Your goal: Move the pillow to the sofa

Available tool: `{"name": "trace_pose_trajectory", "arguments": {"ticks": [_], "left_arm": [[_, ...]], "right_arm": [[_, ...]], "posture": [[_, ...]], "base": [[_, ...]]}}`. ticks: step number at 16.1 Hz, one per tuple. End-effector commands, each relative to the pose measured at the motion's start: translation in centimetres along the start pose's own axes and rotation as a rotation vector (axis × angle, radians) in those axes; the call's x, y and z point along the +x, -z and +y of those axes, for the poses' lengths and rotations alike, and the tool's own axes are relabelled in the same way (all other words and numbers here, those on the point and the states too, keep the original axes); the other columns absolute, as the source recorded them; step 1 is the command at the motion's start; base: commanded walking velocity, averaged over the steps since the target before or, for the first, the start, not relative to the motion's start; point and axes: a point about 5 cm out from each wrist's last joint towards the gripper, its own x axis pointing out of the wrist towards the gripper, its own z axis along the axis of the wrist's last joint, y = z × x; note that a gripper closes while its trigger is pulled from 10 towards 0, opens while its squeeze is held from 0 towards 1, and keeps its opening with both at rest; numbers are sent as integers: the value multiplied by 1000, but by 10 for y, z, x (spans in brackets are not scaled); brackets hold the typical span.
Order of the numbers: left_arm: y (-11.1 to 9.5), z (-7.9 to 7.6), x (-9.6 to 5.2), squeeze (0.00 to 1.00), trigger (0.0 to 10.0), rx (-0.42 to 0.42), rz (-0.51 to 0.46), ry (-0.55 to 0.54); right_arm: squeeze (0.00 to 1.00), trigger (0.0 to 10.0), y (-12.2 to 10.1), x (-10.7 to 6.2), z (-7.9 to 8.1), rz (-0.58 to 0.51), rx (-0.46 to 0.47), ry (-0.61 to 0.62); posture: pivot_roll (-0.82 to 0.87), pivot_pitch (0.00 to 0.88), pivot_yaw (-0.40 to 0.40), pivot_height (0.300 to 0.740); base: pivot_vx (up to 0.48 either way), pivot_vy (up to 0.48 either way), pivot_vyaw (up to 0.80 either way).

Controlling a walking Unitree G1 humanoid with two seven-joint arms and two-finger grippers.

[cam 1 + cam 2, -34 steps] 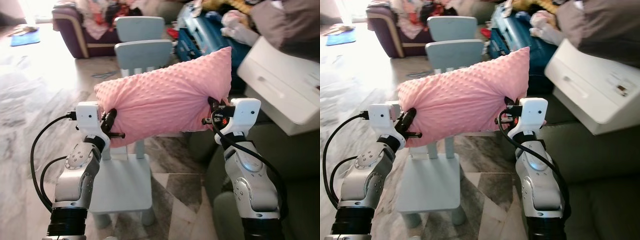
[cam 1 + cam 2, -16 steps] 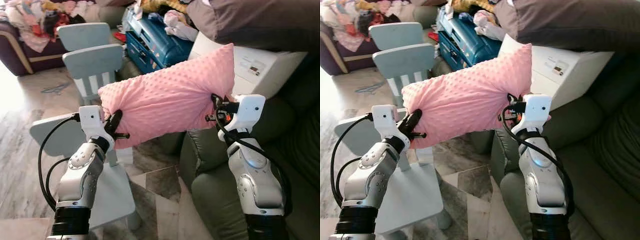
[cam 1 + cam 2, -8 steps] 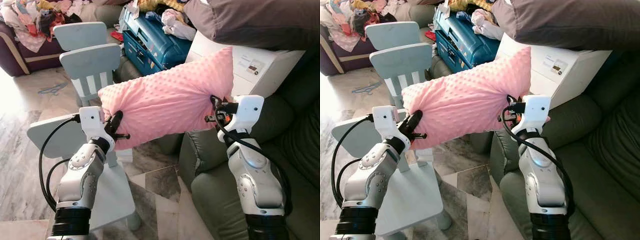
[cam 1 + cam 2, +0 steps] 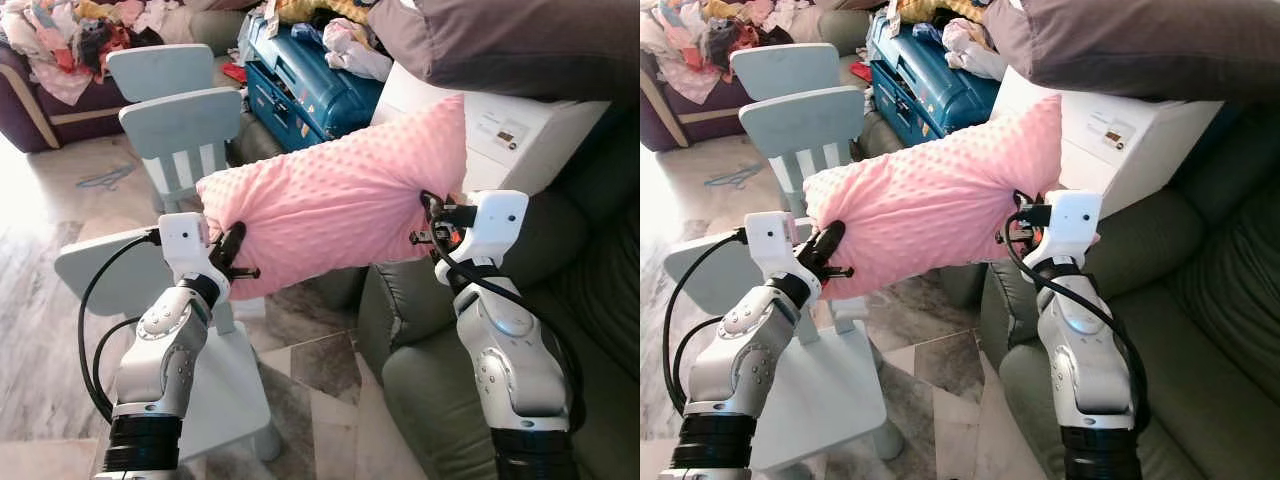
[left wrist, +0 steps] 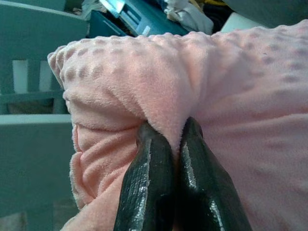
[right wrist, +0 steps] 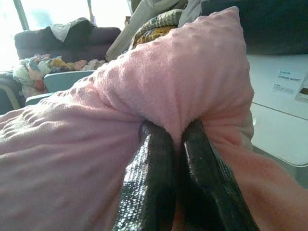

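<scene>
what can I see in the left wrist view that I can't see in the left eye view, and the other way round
Left wrist view: the two black fingers up close, pressed together on a fold of the pillow.

Left eye view: the right gripper pinching the pillow's other end, both silver arms, the blue suitcase, the white box, and the dark green sofa below right.

Both: the pink pillow, the left gripper on it, and the pale blue chairs behind.

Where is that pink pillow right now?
The pink pillow hangs in mid-air before the robot, pinched at one end by the left gripper and at the other by the right gripper, over the dark green sofa's edge.
</scene>
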Motion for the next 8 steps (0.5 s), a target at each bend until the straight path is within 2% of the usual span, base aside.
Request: {"name": "trace_pose_trajectory", "arguments": {"ticks": [1, 8], "left_arm": [[-4, -1, -1, 0, 10000, 13, -13, -1], [-5, -3, -1, 0, 10000, -17, -26, 9]], "right_arm": [[0, 10000, -12, 0, 0, -54, -4, -9], [0, 10000, -11, 0, 1, -49, -6, -13]], "posture": [[-108, 55, -55, 740], [-109, 55, -56, 740]], "base": [[0, 0, 0], [0, 0, 0]]}}
